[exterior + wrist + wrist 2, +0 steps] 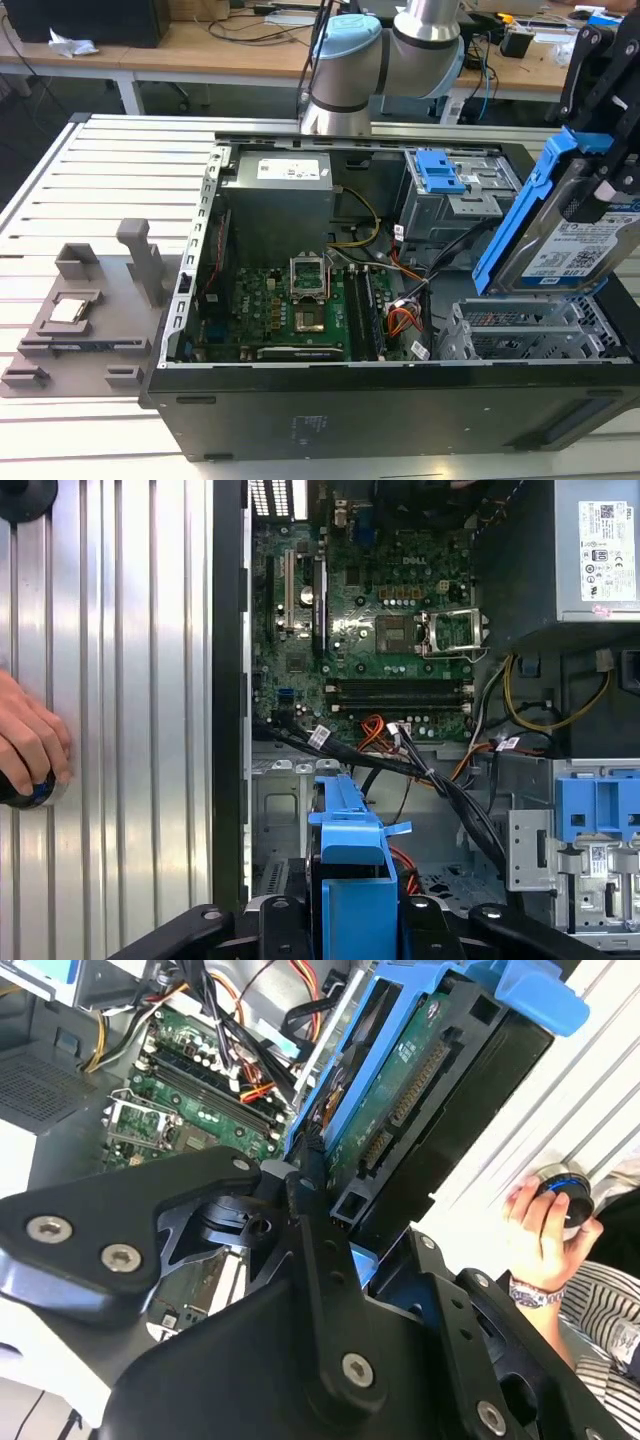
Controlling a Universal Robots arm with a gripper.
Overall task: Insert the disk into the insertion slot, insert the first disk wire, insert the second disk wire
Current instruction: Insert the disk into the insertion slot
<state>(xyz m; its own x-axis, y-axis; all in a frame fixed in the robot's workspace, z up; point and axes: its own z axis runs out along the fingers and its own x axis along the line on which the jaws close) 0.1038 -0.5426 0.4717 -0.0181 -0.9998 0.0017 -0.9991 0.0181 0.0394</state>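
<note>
Gripper (pixel 350 925) is closed on the disk (pixel 565 240), fingers (pixel 432 928) clamped on either side of the blue caddy (pixel 350 850) with no gap showing. The disk sits between the fingers and hangs down from them, tilted, label face toward the exterior camera and clear of the case. The slot (pixel 505 335) lies below the fingers, apart from the disk's lower edge, so nothing is seated yet. A cable bundle (pixel 440 780) runs just beyond the fingers, between them and the motherboard (pixel 380 630). The second wrist view shows the disk's green underside and connector (pixel 400 1095) exposed beside one finger. Handling guess: stiff, fairly heavy for its size, smooth metal faces likely slippery, shock-sensitive. The plastic caddy probably flexes a little. Best hold looks like across the disk's broad flat faces, as now, staying off the connector pins and circuit board. A person's hand (pixel 30 745) rests on a dark knob on the slatted table (pixel 120 680), well to the side of the fingers.
</note>
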